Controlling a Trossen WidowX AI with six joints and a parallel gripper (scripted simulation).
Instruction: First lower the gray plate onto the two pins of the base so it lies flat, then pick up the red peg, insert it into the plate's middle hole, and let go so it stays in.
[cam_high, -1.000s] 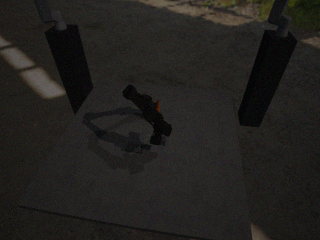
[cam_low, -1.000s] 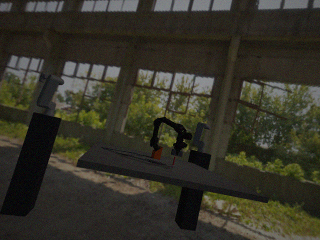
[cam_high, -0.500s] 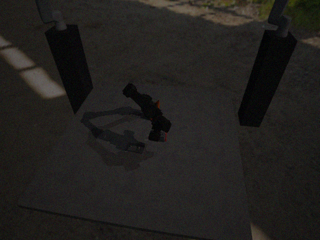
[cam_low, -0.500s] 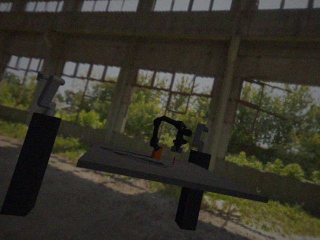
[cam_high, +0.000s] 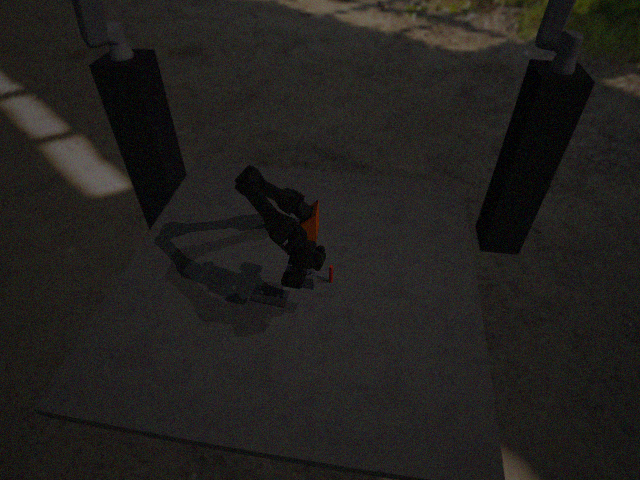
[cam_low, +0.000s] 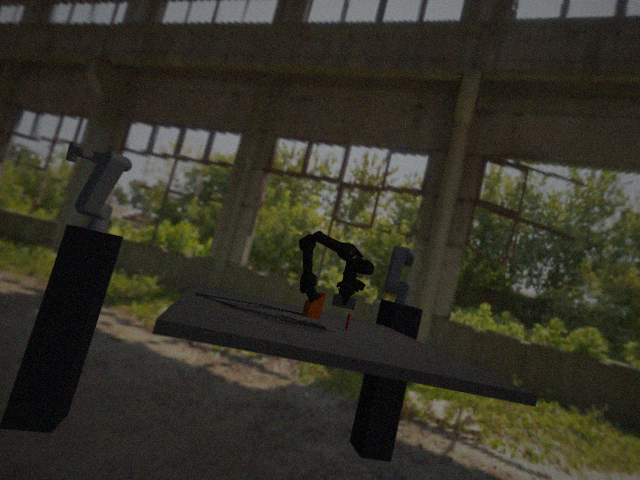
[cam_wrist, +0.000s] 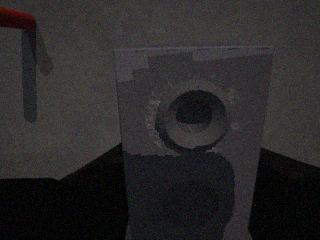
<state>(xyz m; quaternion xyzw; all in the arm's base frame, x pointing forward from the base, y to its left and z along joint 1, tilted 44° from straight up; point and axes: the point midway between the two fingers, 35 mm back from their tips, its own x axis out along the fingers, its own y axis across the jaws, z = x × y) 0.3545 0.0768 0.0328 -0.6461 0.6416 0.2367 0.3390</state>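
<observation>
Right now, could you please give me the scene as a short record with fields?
gripper: shut on the gray plate
gray plate: held above the table, middle hole facing the wrist camera
red peg: upright on the table, beside the gripper, untouched
base: dark piece on the table in the arm's shadow; pins too dim to make out
table: gray top, dimly lit
stage: plate not yet on the pins

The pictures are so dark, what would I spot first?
The red peg pops out first, a bright little stick standing on the gray table just beside the dark arm. Next comes the orange block at the arm's foot. Up close in the wrist view, the gray plate with its round middle hole fills the picture, held between the fingers.
</observation>
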